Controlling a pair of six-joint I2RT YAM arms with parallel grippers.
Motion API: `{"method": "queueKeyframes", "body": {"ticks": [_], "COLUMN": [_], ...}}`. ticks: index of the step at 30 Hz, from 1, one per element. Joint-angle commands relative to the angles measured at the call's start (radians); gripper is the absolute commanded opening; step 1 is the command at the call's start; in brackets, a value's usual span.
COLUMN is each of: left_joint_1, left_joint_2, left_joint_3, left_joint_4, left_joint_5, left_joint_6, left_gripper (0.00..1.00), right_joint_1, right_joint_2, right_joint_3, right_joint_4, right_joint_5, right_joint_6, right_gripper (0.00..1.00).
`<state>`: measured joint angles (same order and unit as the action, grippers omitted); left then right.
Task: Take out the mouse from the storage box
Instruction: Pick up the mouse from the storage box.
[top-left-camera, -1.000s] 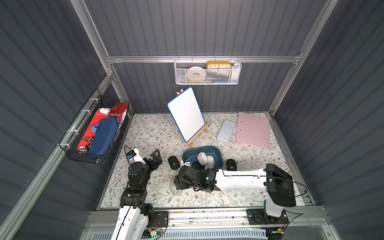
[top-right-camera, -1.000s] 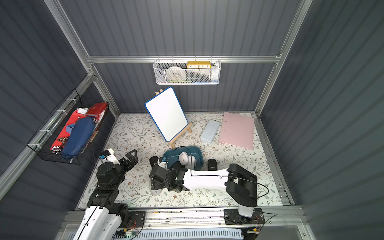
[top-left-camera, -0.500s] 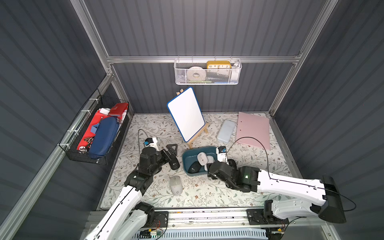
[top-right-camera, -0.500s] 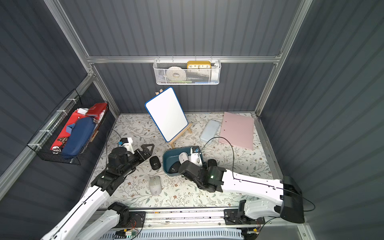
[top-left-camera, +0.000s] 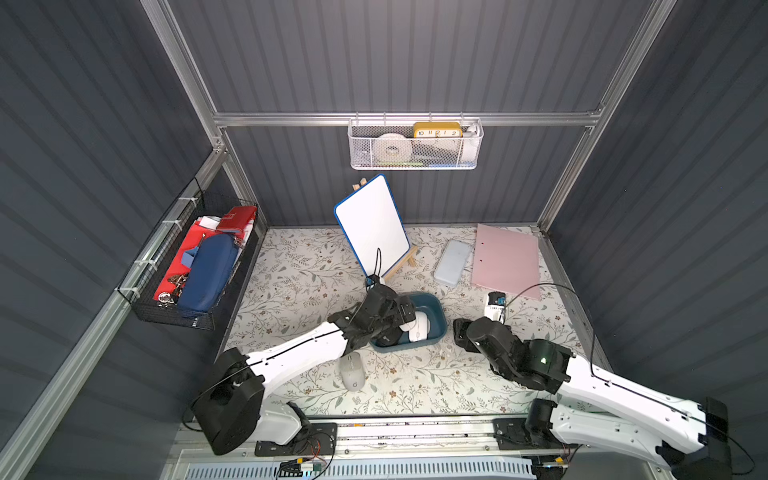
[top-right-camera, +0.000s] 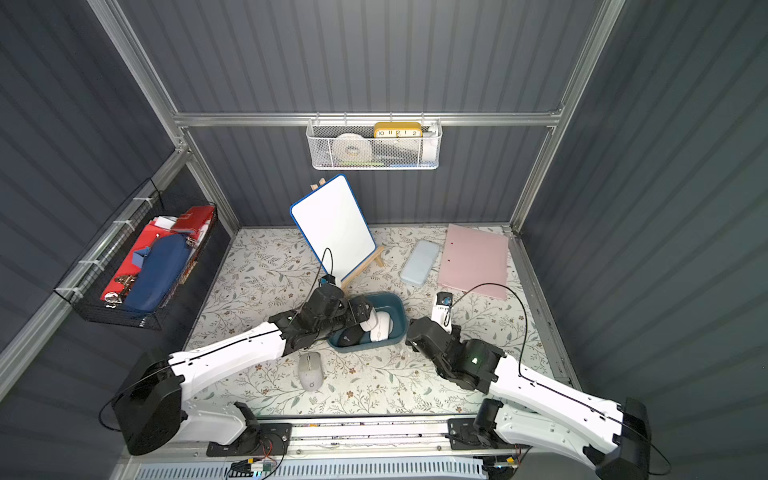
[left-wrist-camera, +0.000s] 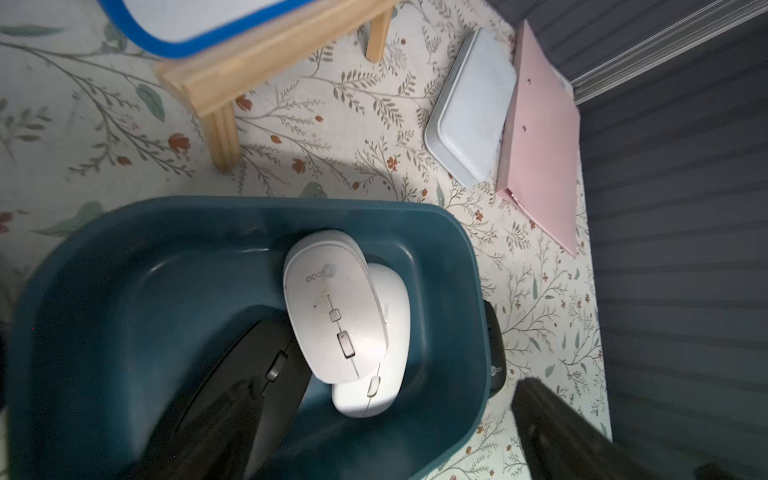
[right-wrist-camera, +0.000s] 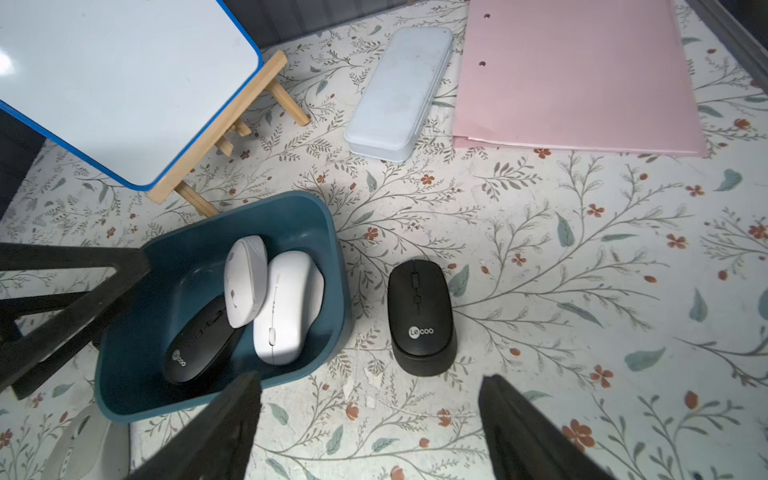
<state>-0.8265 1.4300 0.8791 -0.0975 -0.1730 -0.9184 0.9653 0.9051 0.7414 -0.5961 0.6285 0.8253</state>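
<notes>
The left gripper (left-wrist-camera: 384, 390) hangs over the shallow teal-blue plastic storage box (right-wrist-camera: 337, 291) with its jaws spread wide, gripping nothing; one dark finger (left-wrist-camera: 226, 419) is inside the box, blurred over the matte black mouse (right-wrist-camera: 199, 340), and I cannot tell whether it touches; the other finger (left-wrist-camera: 557, 432) stands outside the box's wall; the right gripper (right-wrist-camera: 370, 380) hovers above the floral-patterned bench (right-wrist-camera: 582, 270), jaws wide apart and empty, clear of the second black oval mouse (right-wrist-camera: 419, 311) that lies just beside the box; in both top views the box sits a little below the centre of the frame, its long axis slanting from lower left to upper right; three mice lie in it; the glossy white mouse (right-wrist-camera: 286, 307) runs nearly up and down the top-view frame, wheel end toward the lower edge; a pale grey-white mouse (right-wrist-camera: 245, 282) leans tilted on it and on the black one; the black one lies roughly along the box's long axis, logo end at lower left; a light grey mouse (top-left-camera: 352, 374) rests on the bench below the box.
</notes>
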Motion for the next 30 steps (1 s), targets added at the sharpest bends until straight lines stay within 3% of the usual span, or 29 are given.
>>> {"method": "queueKeyframes", "body": {"ticks": [1, 16, 24, 30], "left_joint_1": [-0.003, -0.003, -0.002, -0.003], "left_joint_2": [0.074, 0.329, 0.385, 0.397], "left_joint_3": [0.046, 0.18, 0.211, 0.217], "left_joint_4": [0.005, -0.108, -0.102, -0.099], "left_joint_5": [-0.01, -0.002, -0.003, -0.009], "left_joint_6": [-0.047, -0.079, -0.074, -0.08], "left_gripper": [0.99, 0.99, 0.99, 0.92], "right_joint_1": [-0.007, -0.025, -0.034, -0.04], "right_joint_2": [-0.014, -0.021, -0.022, -0.021], "right_joint_3": [-0.025, -0.069, -0.084, -0.094], "right_joint_4": [-0.005, 0.026, 0.038, 0.04], "right_joint_5": [-0.002, -0.011, -0.008, -0.014], "right_joint_6": [0.004, -0.014, -0.017, -0.013], "right_gripper": [0.86, 0.9, 0.93, 0.92]}}
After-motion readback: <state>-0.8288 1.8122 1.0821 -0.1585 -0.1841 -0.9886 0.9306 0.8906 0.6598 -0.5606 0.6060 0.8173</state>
